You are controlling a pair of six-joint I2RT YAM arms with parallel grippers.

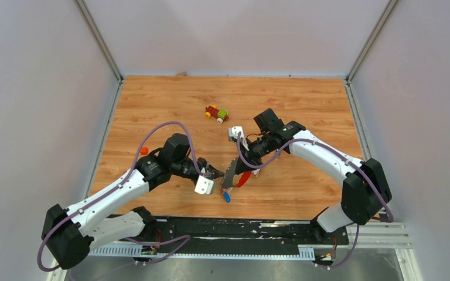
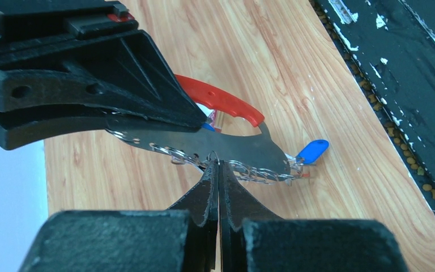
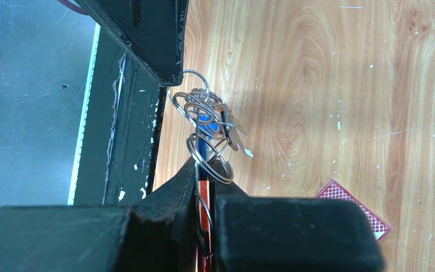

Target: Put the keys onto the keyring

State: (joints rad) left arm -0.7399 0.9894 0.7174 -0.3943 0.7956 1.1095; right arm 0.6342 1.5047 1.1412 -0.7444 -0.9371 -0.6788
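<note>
Your left gripper (image 2: 219, 165) has its jaws pressed together on the fine wire rings (image 3: 203, 110) of the keyring (image 1: 239, 178), pinching them right at the fingertips. Your right gripper (image 3: 204, 178) is clamped as well, holding the two crescent fobs by one end. From the left wrist you see the grey fob (image 2: 255, 148) running flat out of its jaws, with the red fob (image 2: 221, 101) arching just behind it. The two grippers meet almost tip to tip above the near middle of the table (image 1: 304, 105), with the keyring held between them off the wood. Among the coils something blue (image 3: 205, 128) and a small silver blade (image 3: 235, 136) hang tangled together. A blue key (image 2: 312, 151) hangs from the wire near the grey fob's tip, on the near side of the grippers. Farther out, a toy car (image 1: 217, 113) sits towards the back, and a pink packet (image 3: 355, 208) lies flat beside your right wrist.
</note>
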